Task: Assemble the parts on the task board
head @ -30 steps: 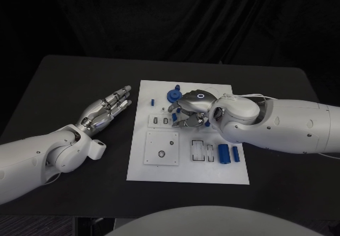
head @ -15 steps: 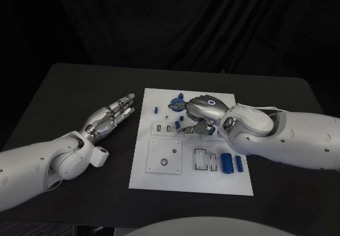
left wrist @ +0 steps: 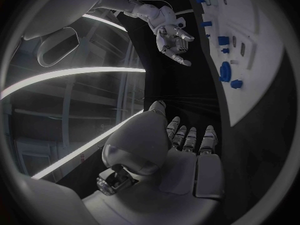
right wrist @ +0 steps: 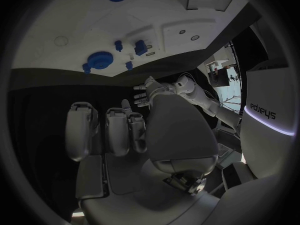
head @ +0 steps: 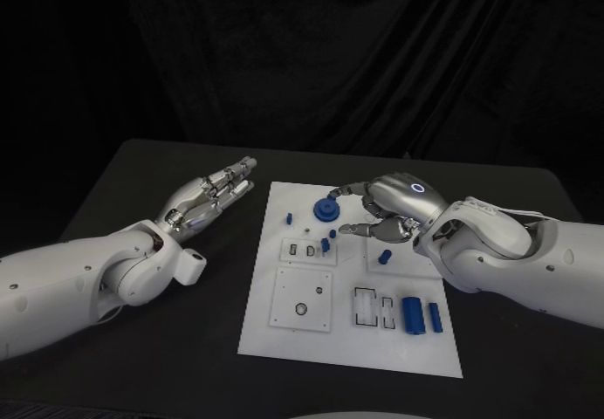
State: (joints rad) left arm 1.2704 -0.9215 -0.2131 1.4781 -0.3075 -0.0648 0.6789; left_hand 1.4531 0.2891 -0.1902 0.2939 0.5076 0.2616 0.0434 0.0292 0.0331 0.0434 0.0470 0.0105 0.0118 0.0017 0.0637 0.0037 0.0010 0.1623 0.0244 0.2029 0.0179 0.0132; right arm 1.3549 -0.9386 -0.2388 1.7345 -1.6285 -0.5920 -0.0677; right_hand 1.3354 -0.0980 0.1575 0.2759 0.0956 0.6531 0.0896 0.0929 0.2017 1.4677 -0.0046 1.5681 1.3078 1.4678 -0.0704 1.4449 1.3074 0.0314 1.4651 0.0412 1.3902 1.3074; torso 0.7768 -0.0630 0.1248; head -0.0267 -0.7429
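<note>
1. The right hand [head: 393,206] is held over the far part of the task board [head: 315,336], fingers loosely curled, nothing gripped.
2. The blue round part [head: 330,209] lies just left of its fingertips; a small blue peg [head: 385,257] stands on the near side. Nearer hand: right.
3. The left hand [head: 211,197] is held open and empty above the black table [head: 139,175], left of the board.
4. Two blue cylinders [head: 421,316] are seen at the near right, long axes running near-far.
</note>
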